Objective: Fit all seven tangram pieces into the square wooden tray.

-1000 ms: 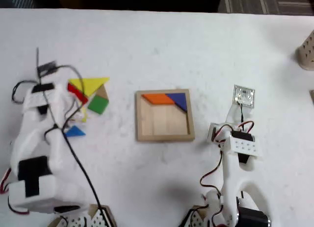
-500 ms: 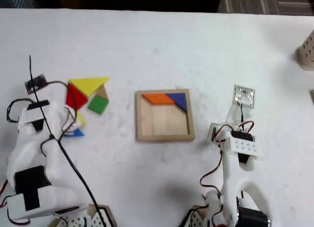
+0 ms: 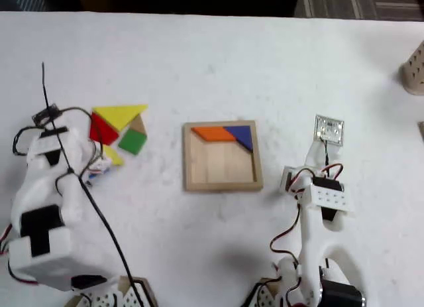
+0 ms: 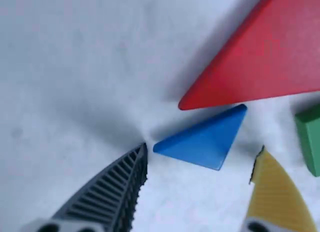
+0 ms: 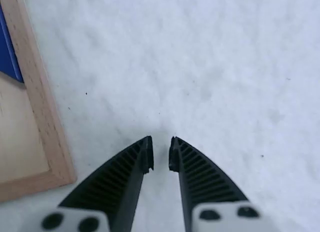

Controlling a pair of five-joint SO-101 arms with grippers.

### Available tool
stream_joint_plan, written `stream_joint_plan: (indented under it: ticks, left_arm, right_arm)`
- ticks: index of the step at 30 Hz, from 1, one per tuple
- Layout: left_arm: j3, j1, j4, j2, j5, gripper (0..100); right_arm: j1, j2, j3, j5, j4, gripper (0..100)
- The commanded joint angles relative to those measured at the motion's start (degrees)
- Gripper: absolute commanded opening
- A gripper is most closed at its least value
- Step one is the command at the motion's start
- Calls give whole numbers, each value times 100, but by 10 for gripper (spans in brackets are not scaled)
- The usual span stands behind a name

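1. The square wooden tray (image 3: 222, 185) lies mid-bench (image 3: 199, 61). It holds an orange piece (image 3: 213, 132) and a dark blue triangle (image 3: 242, 136) along its far edge.
2. Well apart on the left arm's side lie a yellow triangle (image 3: 120, 115), a red triangle (image 3: 101, 130) and a green square (image 3: 132, 142). A tan piece (image 3: 138, 124) is hard for us to make out among them.
3. The left arm (image 3: 46, 187) covers most of a small blue triangle (image 4: 202, 139). We see it flat on the bench between the fingers of the released left tool (image 4: 200, 151). The dark fingertip sits just beside one corner, and we cannot tell whether they touch.
4. The right tool (image 5: 161, 154) is clenched on nothing, with a thin slit between its tips, over bare bench near the tray's corner.
5. A pale object (image 3: 414, 71) is cut off at the bench's edge.
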Motion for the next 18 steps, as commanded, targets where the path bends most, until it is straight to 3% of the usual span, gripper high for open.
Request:
stream_joint_plan:
  ticks: [1, 10, 14, 18]
  left_arm:
    - [-668, -40, 246, 277, 53, 351]
    - [-791, -31, 202, 286, -343, 347]
    - [-888, -31, -185, 286, -431, 315]
    - [-1292, -31, -246, 286, -2321, 231]
  right_arm:
    - [-57, -207, -26, 70, -101, 60]
    - [-57, -207, -26, 70, -101, 60]
    - [-57, -207, -26, 70, -101, 60]
    - [-57, -198, -26, 70, -101, 60]
